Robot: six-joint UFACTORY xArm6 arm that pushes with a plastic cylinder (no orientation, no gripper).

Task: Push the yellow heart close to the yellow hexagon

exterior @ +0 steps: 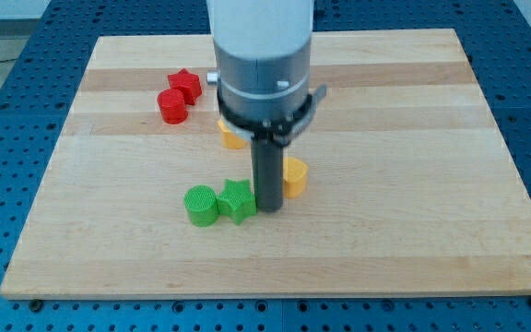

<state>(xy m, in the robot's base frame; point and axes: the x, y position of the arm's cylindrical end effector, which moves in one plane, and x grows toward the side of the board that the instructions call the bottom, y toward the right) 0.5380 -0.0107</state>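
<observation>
My tip [268,208] rests on the board just right of the green star [237,200] and just left of a yellow block [294,176], whose shape is partly hidden by the rod. A second yellow block [230,135] lies higher up, mostly hidden behind the arm's body, so I cannot tell which is the heart and which the hexagon. The two yellow blocks are apart, with the rod between them in the view.
A green cylinder [201,205] touches the green star's left side. A red star [185,85] and a red cylinder [171,106] sit close together at the upper left. The wooden board [413,184] lies on a blue perforated table.
</observation>
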